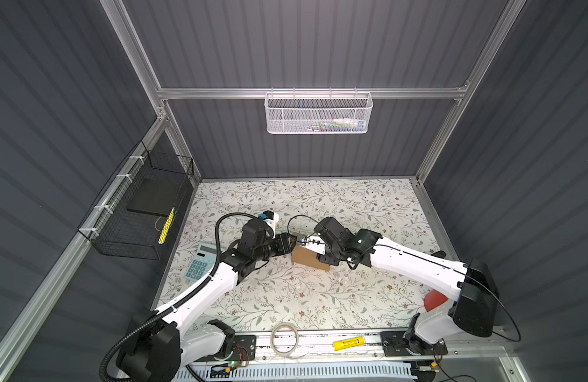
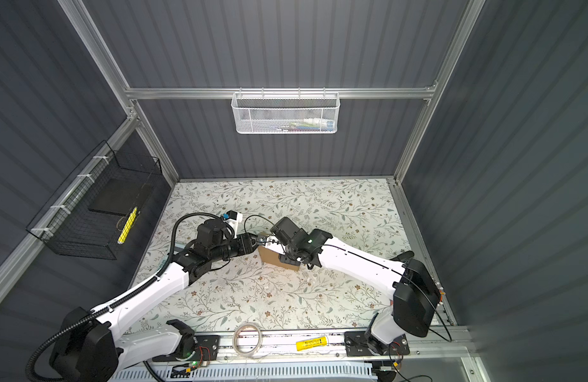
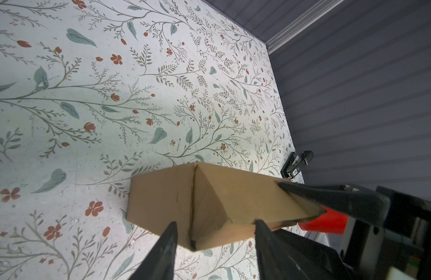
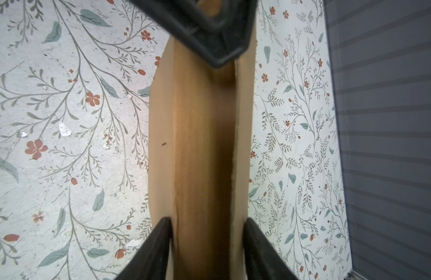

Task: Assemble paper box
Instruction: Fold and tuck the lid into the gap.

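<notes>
The paper box (image 1: 307,256) (image 2: 272,256) is a folded brown cardboard box in the middle of the floral table. My left gripper (image 1: 289,244) (image 2: 255,245) is at its left end. In the left wrist view the gripper (image 3: 215,225) straddles an upright corner of the box (image 3: 221,194), and both fingertips lie against the cardboard. My right gripper (image 1: 325,256) (image 2: 291,258) holds the right end. In the right wrist view this gripper (image 4: 207,223) presses on both outer walls of the box (image 4: 204,145), which runs away toward the left gripper.
A blue-green calculator (image 1: 200,266) lies under the left arm. A tape roll (image 1: 285,339) and a yellow tube (image 1: 348,344) lie on the front rail. A red object (image 1: 434,299) and a small black device (image 3: 296,164) are near the right edge. A black wire basket (image 1: 143,211) hangs on the left wall.
</notes>
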You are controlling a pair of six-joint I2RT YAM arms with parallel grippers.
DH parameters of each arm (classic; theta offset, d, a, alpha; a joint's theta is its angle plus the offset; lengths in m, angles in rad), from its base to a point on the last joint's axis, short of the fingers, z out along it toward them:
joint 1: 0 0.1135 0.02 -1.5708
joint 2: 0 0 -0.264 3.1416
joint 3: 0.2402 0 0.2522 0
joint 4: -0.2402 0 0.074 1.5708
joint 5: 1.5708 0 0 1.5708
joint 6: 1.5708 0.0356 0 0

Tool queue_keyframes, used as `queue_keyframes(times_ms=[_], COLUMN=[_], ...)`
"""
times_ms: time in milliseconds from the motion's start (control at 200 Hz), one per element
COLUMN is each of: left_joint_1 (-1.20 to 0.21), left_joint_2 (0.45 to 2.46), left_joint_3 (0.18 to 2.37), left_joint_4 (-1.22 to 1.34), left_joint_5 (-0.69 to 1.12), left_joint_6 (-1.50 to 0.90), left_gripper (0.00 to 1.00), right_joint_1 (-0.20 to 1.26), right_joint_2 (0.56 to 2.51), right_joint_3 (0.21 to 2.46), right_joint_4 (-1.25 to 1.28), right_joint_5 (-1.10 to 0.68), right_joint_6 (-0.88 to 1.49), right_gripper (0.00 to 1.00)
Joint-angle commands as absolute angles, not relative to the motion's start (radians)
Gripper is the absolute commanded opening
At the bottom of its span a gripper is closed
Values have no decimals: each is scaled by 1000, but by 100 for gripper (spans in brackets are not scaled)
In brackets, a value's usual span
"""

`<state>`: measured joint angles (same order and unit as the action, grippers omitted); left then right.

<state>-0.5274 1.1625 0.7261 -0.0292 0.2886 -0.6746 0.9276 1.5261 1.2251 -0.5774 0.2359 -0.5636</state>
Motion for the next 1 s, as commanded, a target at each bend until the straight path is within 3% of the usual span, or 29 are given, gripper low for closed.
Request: queue_keyframes(times_ms=[0,330,996], left_joint_1=[-523,-523,-523], left_joint_2=[1121,1169,1220], left_joint_3=[714,753,663], left_joint_4=[-51,21,53], left_joint_5=[256,285,210], left_joint_6=[-693,-717,-705], left_gripper=[55,60,47], right_joint_1=[928,928,928], right_joint_2=[1546,1539,1543], right_joint_3=[1232,1226,1225], right_joint_4=[-604,-599,-575], right_joint_5=[220,224,248], right_joint_6=[-575,-578,-568], right_gripper=[48,45,48])
